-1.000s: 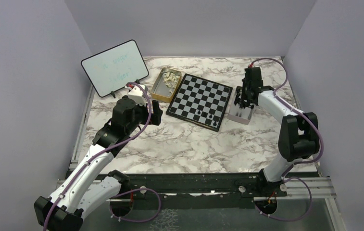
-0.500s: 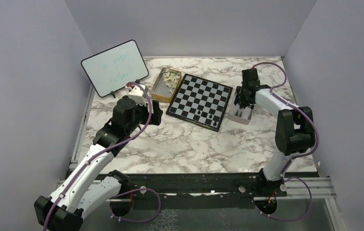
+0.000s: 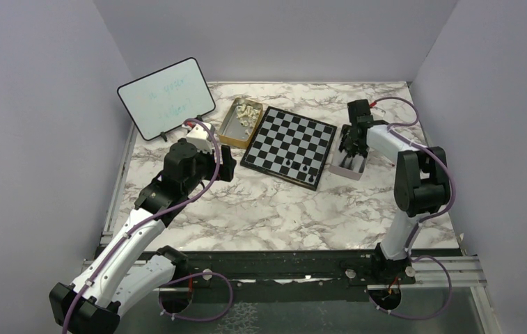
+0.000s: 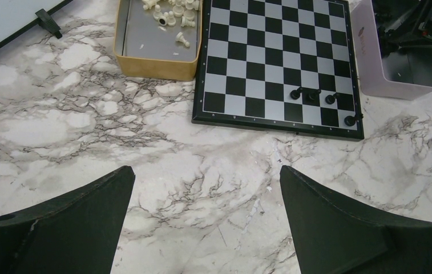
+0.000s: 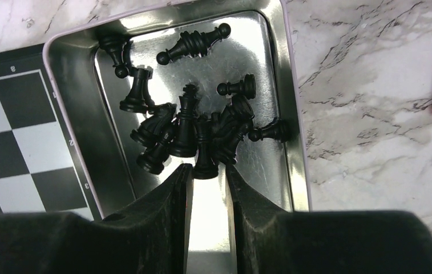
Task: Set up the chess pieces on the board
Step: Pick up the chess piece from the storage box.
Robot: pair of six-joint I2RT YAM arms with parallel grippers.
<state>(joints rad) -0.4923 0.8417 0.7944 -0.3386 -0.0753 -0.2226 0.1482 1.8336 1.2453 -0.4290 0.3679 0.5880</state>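
On checkered board (image 4: pixel 270 63), four tiny black chess pieces (image 4: pixel 314 96), standing upright

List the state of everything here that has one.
Left hand, open, empty, above the table.
Right hand, in the silver tin, narrow gap, tips at a black piece, grip unclear.
Board, flat, four black pieces on it near one edge.
Silver tin, lidless, holds a heap of black pieces.
Gold tin, lidless, holds white pieces.

Shiny metal tin (image 5: pixel 259 48) (smooth chess pieces (image 5: pixel 185 123))
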